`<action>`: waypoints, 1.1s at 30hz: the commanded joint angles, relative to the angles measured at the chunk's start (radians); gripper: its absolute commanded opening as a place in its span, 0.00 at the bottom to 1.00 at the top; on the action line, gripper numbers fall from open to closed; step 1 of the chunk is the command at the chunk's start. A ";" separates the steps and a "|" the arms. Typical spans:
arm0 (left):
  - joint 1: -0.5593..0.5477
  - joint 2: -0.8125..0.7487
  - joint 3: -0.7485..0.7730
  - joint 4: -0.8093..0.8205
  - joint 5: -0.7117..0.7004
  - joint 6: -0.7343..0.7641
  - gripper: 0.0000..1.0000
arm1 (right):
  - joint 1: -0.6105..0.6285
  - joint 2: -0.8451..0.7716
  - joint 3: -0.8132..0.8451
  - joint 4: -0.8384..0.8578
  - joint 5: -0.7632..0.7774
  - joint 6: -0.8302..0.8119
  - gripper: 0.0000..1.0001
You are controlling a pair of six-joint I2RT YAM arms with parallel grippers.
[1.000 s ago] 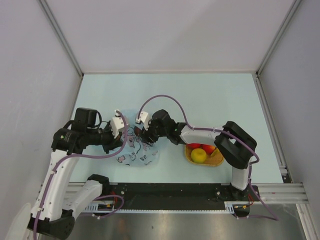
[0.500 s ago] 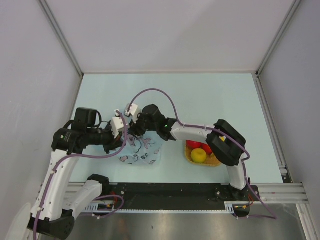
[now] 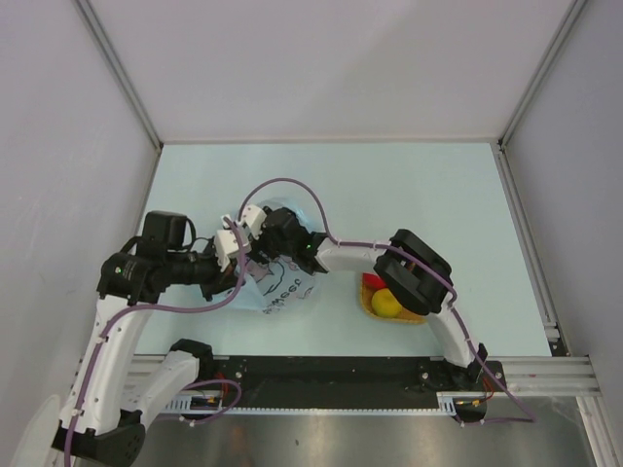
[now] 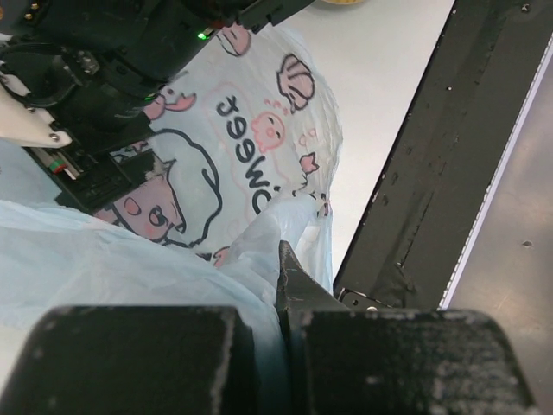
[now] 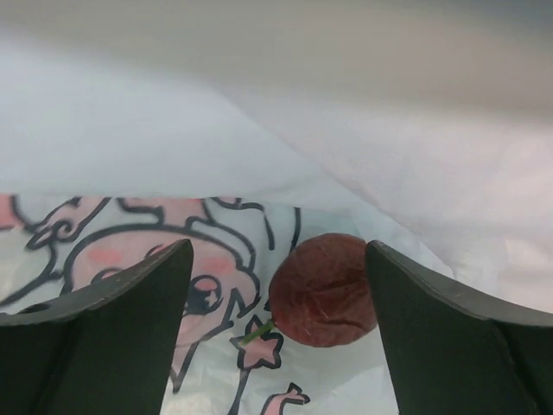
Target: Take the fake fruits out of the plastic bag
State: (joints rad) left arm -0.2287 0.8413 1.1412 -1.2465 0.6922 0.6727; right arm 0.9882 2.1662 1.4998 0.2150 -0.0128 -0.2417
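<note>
The pale-blue worktop (image 3: 419,185) is seen spread beneath the plastic bag (image 3: 284,297), a crinkled translucent light-blue sack printed with dark-lined, pink cartoon figures, which is taken here as the landmark. At the bag's left edge the left gripper (image 3: 243,258) is found, its jaws clenched on a fold of the film, so that this side of the bag is held up off the worktop. At the bag's far end the right gripper (image 5: 275,252) is set among the film, with plain sheet seen above it and printed sheet below; its jaws are spread wide and nothing is grasped by them. To the right of the bag, apart from it, a woven orange-yellow basket (image 3: 417,314) is set, partly hidden under the right arm. In that basket, outside the bag, a yellow fruit (image 3: 386,304) and a red fruit (image 3: 374,282) are seen side by side. Inside the bag a dark red fruit (image 5: 322,290) with a short green stem is left lying on the printed film, between the spread jaws and close against one finger; whether it is touched cannot be told.
</note>
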 commanded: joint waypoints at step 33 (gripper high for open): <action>0.000 0.160 -0.086 0.413 -0.003 -0.172 0.00 | -0.155 -0.391 0.011 -0.431 -0.636 -0.062 0.49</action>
State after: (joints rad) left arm -0.2287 0.9867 1.0710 -1.0008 0.6910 0.5911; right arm 0.8417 1.8618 1.5455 -0.0761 -0.4179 -0.3004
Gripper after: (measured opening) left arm 0.005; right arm 0.667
